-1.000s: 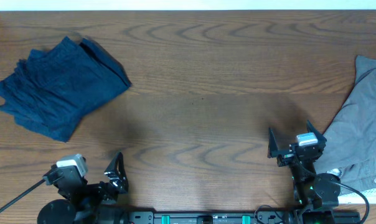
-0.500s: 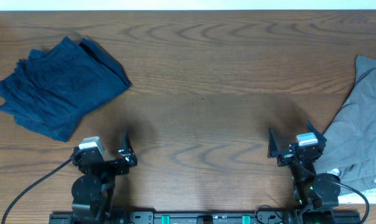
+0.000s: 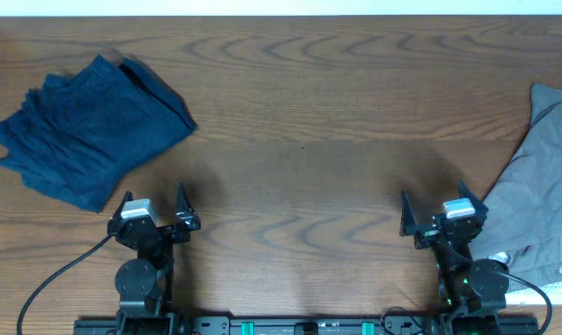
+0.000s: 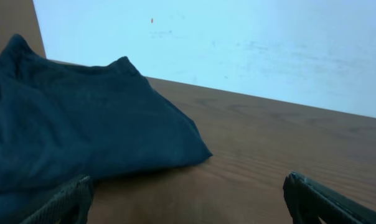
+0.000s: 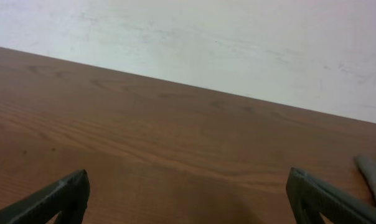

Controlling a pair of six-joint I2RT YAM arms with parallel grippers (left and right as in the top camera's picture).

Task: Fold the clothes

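Overhead looks straight down; wrist cameras skim low across the table [image 3: 300, 112].

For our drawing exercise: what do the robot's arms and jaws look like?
Both black, with thin dark jaws and a pale box on each wrist. A black cable trails from the left arm; green lights dot the right arm.

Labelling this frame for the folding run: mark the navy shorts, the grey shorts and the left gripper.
navy shorts [image 3: 90, 130], overhead view, middle of the pile.
grey shorts [image 3: 541, 200], overhead view, middle of the fabric in view.
left gripper [image 3: 153, 193], overhead view, midway between its fingers.
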